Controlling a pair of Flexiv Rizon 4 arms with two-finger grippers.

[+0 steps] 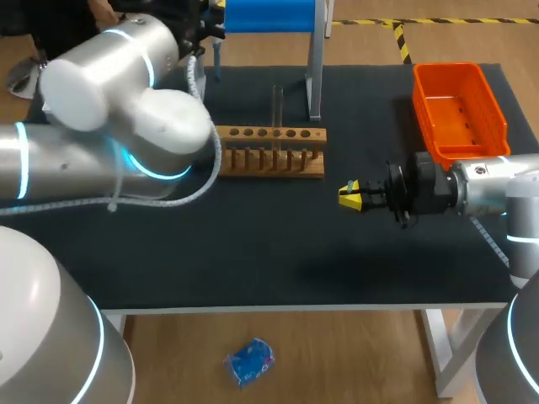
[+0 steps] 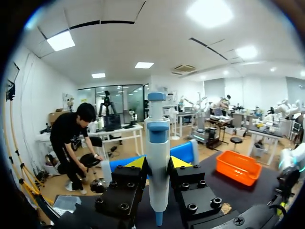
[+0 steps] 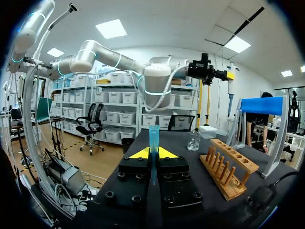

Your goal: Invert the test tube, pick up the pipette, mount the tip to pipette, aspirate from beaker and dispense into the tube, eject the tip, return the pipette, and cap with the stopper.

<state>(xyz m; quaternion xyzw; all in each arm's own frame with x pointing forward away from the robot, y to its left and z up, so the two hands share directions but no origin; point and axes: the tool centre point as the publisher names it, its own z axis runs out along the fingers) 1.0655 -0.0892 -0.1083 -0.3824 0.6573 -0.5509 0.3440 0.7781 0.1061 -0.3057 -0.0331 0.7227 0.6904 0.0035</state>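
While the left arm (image 1: 101, 126) hangs out over the far left part of the bench (image 1: 253, 252), its pincer (image 2: 157, 164) is clenched on the pipette (image 2: 157, 143). Both yellow-tipped fingers press the white body from either side, just under the blue collar, and the blue end pokes out below them. From the right wrist view that pipette hangs upright, well above the bench top, out past the beaker (image 3: 194, 141).

The right arm (image 1: 480, 189) comes in low from the right side. Its pincer (image 3: 153, 155) sits roughly mid-bench, pointing left, near the right end of the wooden rack (image 1: 269, 156) but not touching it. It's grasping the test tube (image 3: 154, 136), a clear, blue-tinted one squeezed between the two fingers and sticking out past the yellow tips. Honestly can't tell from the head view which way the tube is tilted, it barely shows there.

Other stuff:
- the rack lies across the middle of the bench, holes on top, pegs along its front
- the beaker stands on the bench near the rack's far end, ahead of the right pincer
- an orange bin (image 1: 459, 109) sits at the far right corner, just behind the right arm
- a blue panel (image 1: 269, 13) on a metal stand is at the back edge, behind the rack
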